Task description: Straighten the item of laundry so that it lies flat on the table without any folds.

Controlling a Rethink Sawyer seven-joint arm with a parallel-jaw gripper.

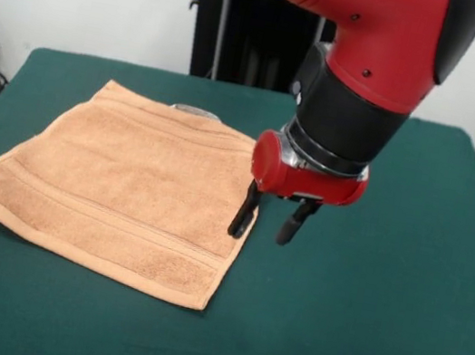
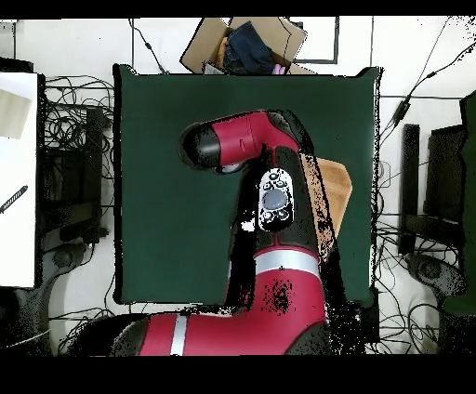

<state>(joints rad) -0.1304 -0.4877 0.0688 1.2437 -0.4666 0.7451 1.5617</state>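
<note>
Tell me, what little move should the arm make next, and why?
Probably lift away. The towel already looks spread flat on the table, and the open gripper hangs at its edge, holding nothing. The overhead view hides most of the towel, so I can't confirm.

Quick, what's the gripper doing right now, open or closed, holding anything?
Gripper: open, holding nothing, fingers apart at the towel's edge, above the table.
</note>
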